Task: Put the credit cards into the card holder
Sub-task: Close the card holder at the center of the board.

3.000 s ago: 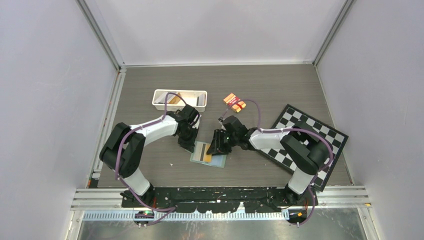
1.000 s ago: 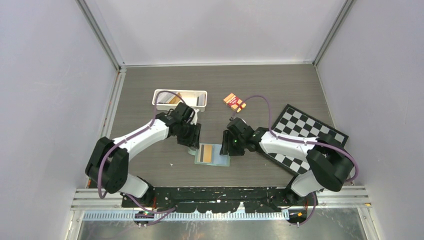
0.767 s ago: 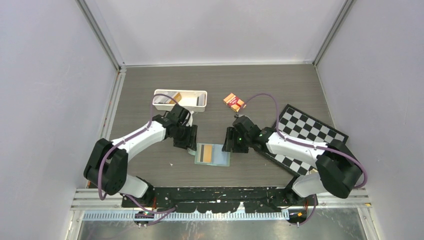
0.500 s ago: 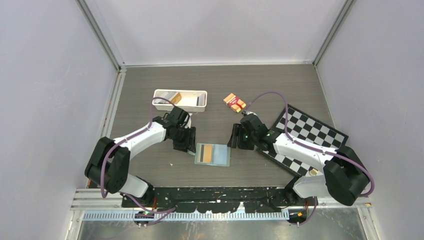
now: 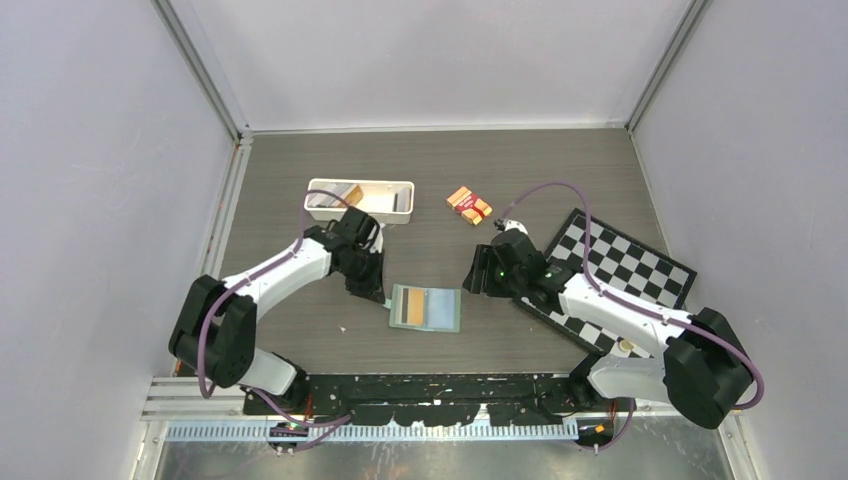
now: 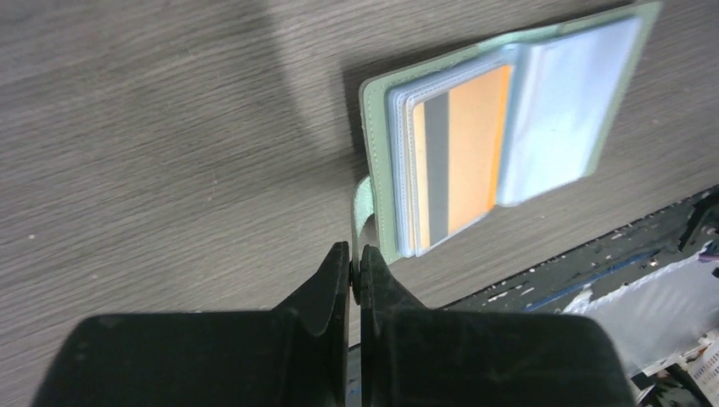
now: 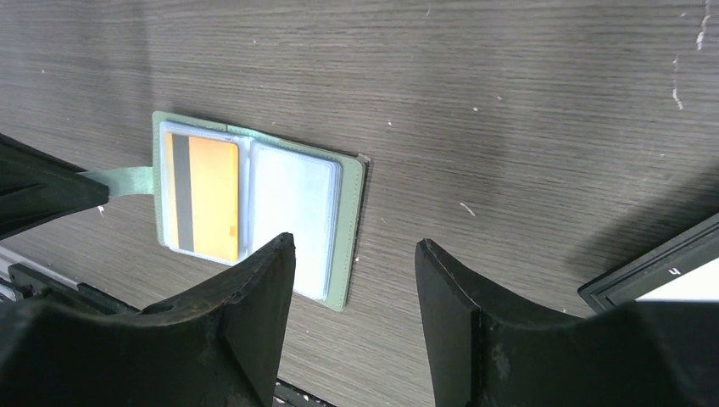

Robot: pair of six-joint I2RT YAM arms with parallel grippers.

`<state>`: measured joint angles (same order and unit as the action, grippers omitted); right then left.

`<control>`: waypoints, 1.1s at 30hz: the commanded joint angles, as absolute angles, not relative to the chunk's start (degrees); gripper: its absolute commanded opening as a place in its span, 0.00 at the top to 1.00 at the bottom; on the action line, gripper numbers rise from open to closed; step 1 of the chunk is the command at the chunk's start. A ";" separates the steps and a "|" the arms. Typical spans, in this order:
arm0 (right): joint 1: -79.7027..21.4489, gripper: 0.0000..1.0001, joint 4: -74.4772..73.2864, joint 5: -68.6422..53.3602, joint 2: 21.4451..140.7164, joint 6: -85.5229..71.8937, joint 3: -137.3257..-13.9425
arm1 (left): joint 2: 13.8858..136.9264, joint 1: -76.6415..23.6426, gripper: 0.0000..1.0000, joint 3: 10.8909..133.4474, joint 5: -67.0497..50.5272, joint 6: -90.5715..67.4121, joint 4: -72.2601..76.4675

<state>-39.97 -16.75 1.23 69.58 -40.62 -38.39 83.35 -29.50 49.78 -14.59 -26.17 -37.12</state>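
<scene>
Card holder: the sage-green card holder (image 5: 427, 308) lies open and flat at lower centre of the overhead view, between the two arms.
Seated card: a gold card (image 6: 462, 157) with a dark stripe sits in the page nearest the left arm; the clear pocket (image 7: 292, 216) beside it looks empty.
Left pincer: the left pincer (image 6: 354, 264) is closed, apparently pinching the clasp tab (image 6: 363, 208) at the holder's edge.
Right pincer: the right pincer (image 7: 354, 248) is spread wide and carries nothing, hovering just right of the holder.
Loose cards: more credit cards (image 5: 338, 195) rest in the white tray (image 5: 360, 181), upper left of centre.
Step in hand: likely folding the holder shut.
Doing it well: keep hold of the tab and fold the cover over.
Risk: a flat card may slip, or nudge the holder askew.
Surface: a grey wood-grain table (image 5: 520, 165), lightly scuffed; a chessboard (image 5: 640, 262) at right, an orange-and-red packet (image 5: 468, 204) above centre.
Room: pale lavender walls (image 5: 440, 60) on three sides, metal frame posts (image 5: 200, 70) at the corners.
</scene>
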 commanded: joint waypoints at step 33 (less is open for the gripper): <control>-39.39 0.39 -2.33 -1.61 65.99 -45.43 -29.41 | 89.72 -42.69 0.61 62.75 -29.18 -29.22 -27.11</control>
